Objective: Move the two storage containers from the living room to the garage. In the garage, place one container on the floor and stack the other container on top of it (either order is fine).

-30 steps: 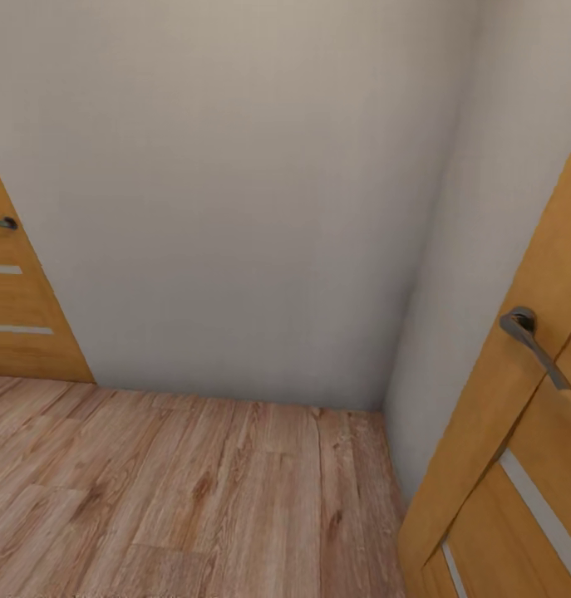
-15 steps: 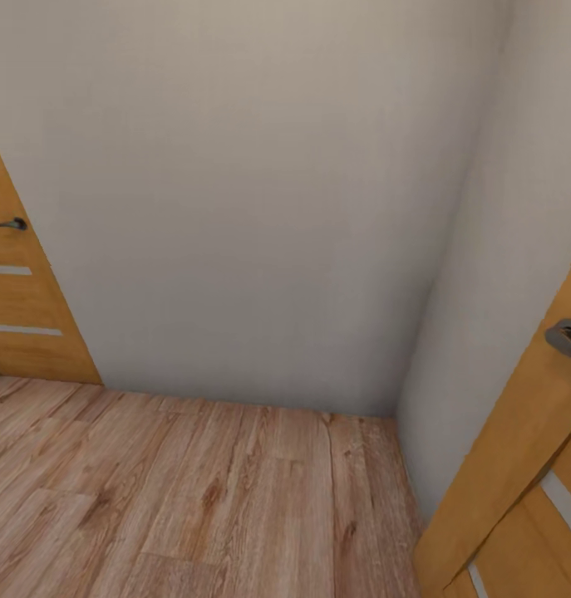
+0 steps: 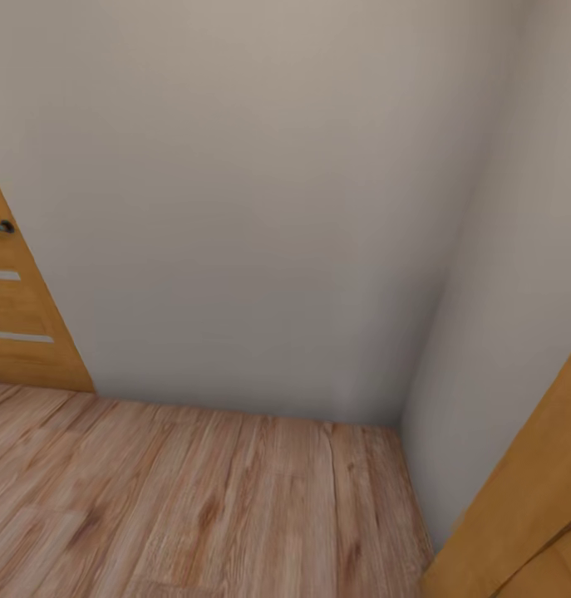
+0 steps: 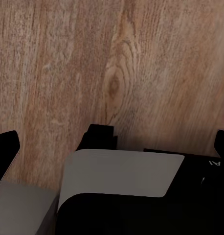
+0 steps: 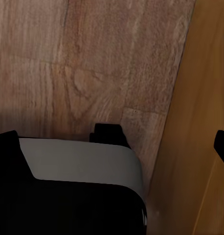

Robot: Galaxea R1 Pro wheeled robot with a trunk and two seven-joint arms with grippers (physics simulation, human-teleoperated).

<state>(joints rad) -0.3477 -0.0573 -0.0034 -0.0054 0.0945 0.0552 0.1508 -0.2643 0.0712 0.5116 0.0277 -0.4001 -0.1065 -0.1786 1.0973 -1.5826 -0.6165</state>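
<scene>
On the left of the head view an orange-wood door [image 3: 23, 332] with pale horizontal slits and a dark lever handle [image 3: 1, 226] stands against the wall. A plain white wall [image 3: 235, 208] takes the middle and meets a second white wall [image 3: 518, 291] in a corner. At the far right the edge of another orange-wood door leaf [image 3: 526, 515] leans into view. Light wood-plank flooring [image 3: 194, 507] runs underneath all of it.

Neither orange-red container appears in these pictures, so I cannot say where they are. The planks, not grey concrete, suggest the robot is in a passage between rooms, on its way.

The left wrist view looks down on planks, with dark and grey parts of the robot's body in the foreground; black finger parts of the left gripper [image 4: 112, 139] show, with nothing orange-red between them. Whether it is spread or closed I cannot tell from this angle. The right wrist view is similar: the right gripper [image 5: 161, 139] hangs over the planks close beside the right-hand door leaf, with nothing visibly held, and its opening is likewise unclear.

The step in hand looks like driving and turning in a tight corner. To do it well, I would keep the base away from the corner, turn slowly, and mind the right arm, which looks near the door leaf. Tucked arms should help it pass the doorway without clipping the frame or the lever.
</scene>
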